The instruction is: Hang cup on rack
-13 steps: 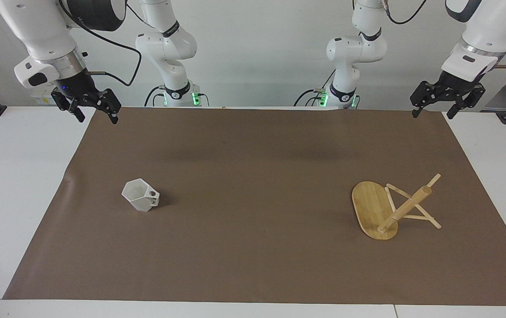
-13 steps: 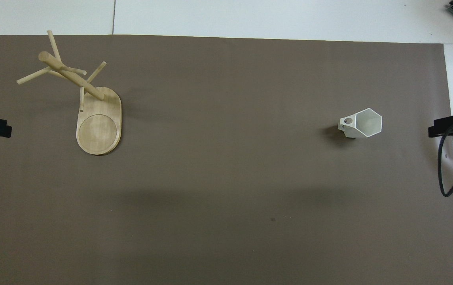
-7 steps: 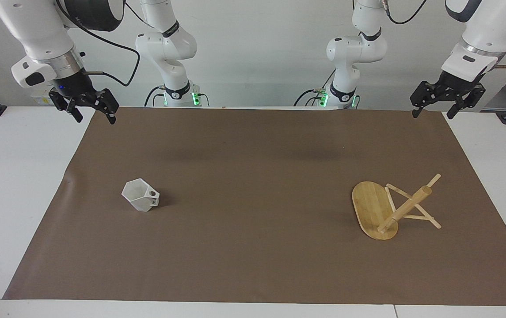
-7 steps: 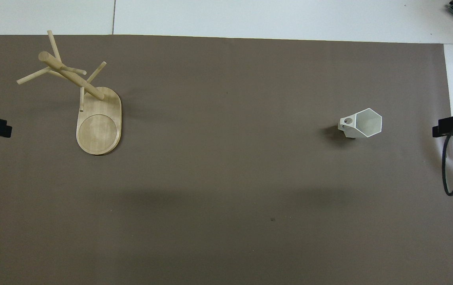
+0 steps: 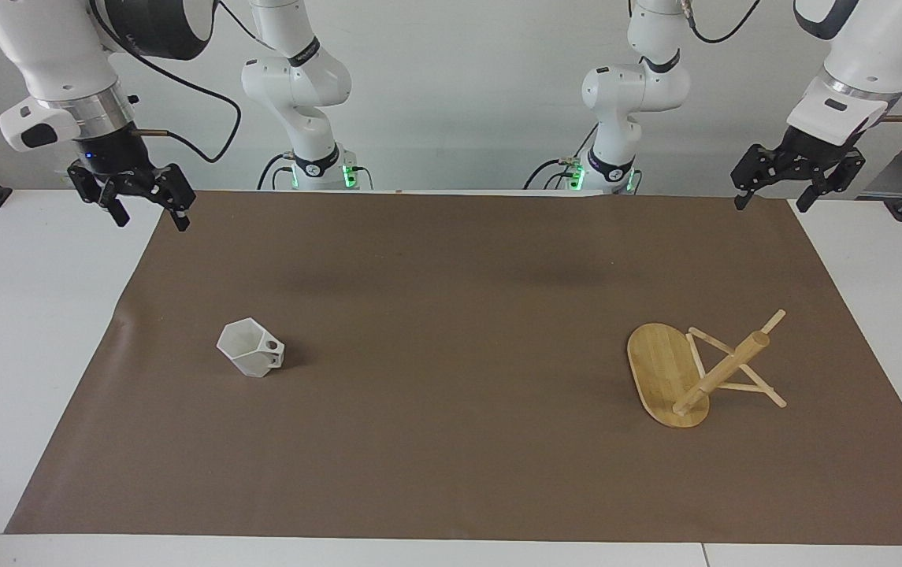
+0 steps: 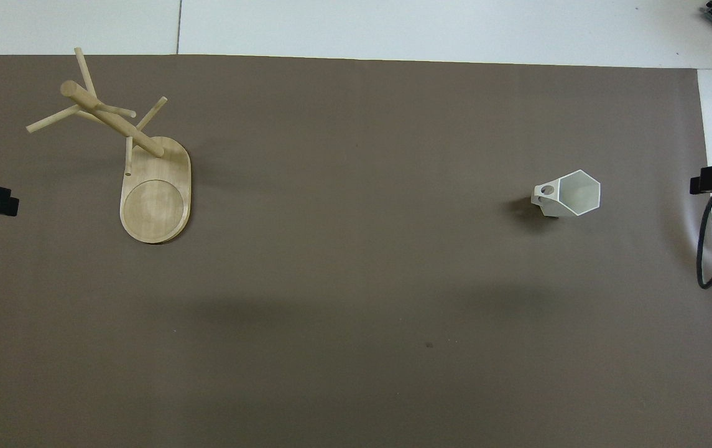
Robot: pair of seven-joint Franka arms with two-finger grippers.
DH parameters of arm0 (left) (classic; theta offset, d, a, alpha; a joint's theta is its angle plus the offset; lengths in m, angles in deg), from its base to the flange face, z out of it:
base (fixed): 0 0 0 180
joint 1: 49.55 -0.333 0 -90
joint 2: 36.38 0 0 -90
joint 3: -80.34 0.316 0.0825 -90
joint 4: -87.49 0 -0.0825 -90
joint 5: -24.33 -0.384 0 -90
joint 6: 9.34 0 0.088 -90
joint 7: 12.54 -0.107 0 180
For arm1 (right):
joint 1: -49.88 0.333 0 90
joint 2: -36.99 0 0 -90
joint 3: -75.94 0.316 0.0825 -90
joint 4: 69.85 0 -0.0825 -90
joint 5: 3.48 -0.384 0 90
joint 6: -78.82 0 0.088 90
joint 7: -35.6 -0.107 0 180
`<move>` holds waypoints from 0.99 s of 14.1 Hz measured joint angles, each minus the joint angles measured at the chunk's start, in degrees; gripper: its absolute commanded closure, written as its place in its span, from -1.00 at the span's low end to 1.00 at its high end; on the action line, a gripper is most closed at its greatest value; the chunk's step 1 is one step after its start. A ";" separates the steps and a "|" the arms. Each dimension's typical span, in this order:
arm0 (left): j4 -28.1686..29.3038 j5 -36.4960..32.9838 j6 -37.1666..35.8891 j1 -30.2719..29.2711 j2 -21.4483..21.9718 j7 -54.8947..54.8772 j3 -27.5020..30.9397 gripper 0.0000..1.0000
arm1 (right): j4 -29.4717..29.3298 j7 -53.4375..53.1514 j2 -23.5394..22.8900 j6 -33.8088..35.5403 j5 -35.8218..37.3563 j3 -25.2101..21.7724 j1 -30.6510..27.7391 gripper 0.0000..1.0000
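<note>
Since the earlier frames your right claw (image 5: pixel 143 206) has drifted toward the upper left of the facing view, off the corner of the brown mat (image 5: pixel 466 268) and partly over the white table (image 5: pixel 17 331); nothing else has shifted. You can see its fingers spread wide and holding nothing. Your left claw (image 5: pixel 796 183) waits at the upper right of that view, over the mat's corner at the robots' edge, fingers likewise spread and empty.

Look for the cup (image 5: pixel 250 349) in the left-centre of the facing view, standing upright on the mat with its hexagonal mouth up and its handle turned toward the middle of the table. It sits well below your right claw in the frame and a little toward the centre, well apart from it. In the overhead view the cup (image 6: pixel 566 196) shows at the right, with the right claw's tip only just visible at the right border.

You will find the rack (image 5: pixel 695 374) at the right of the facing view, well apart from the cup and well below the left claw. Its oval base lies flat on the mat, its post and pegs appearing to lean toward the frame's right.

Bare mat runs between cup and rack, with wide clear margins toward every mat edge.
</note>
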 measured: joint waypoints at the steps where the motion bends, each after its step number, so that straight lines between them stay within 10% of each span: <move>1: 0.00 0.00 0.00 0.00 0.00 0.00 0.00 -1.00 | 0.57 0.00 0.10 -0.02 0.00 -0.02 -0.16 -1.00; 14: 0.00 0.00 0.00 0.00 0.00 0.01 0.00 -1.00 | 15.27 2.78 -4.57 -23.38 0.00 0.21 -1.04 -1.00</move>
